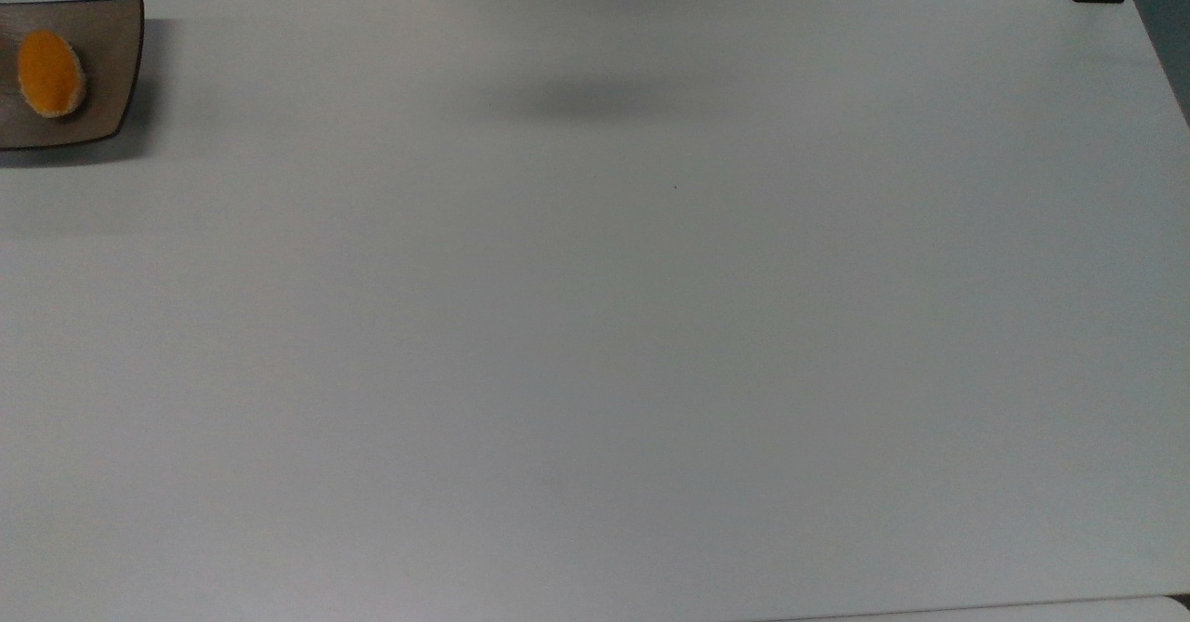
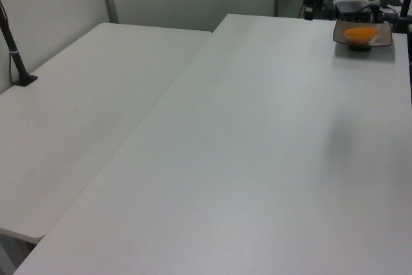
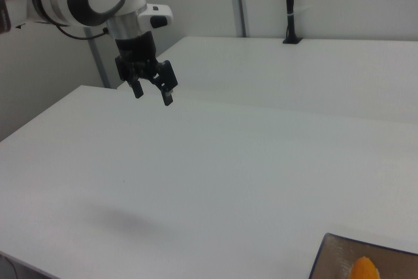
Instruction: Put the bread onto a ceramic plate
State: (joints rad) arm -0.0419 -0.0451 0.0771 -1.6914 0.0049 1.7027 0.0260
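With the small oval orange bread [image 1: 50, 72] already lying on the glossy brown squarish ceramic plate [image 1: 110, 64], at the ten o'clock corner of the white worktop [image 1: 595, 324] in the top view, the task appears complete. The next move, if any, calls only for parking the arm. In the right view the black two-finger pincer [image 3: 151, 90] hangs above the worktop at ten o'clock, spread wide, grasping and touching nothing, well apart from the plate.

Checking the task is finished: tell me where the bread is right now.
The bread lies on the ceramic plate at the top view's far left, near the table's back edge.
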